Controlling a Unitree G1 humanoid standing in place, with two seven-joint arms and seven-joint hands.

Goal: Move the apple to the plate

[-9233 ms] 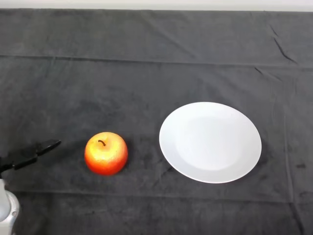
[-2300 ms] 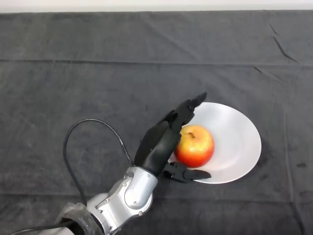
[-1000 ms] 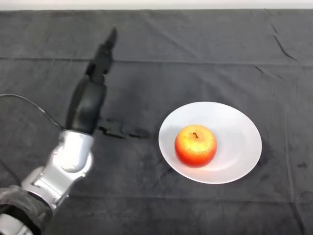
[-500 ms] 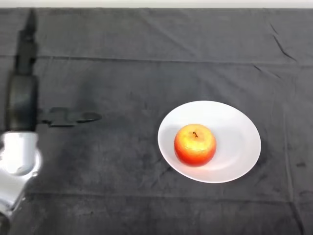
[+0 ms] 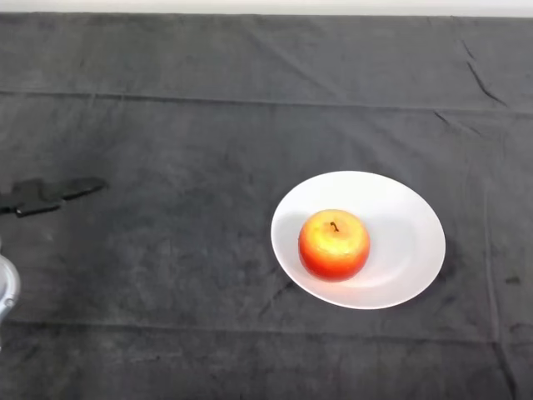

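Hand (image 5: 42, 194) now back at the left edge, fingers loose and empty, apple (image 5: 334, 244) upright on plate (image 5: 408, 217).

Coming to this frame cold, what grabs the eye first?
A red-and-yellow apple sits stem-up on a white plate, right of centre on the dark cloth-covered table; nothing else there is so bright. At the far left edge, the black left hand pokes into view, raised well over the cloth and well apart from the plate, holding nothing.

dark creased cloth (image 5: 208, 133), pale back strip (image 5: 266, 6)
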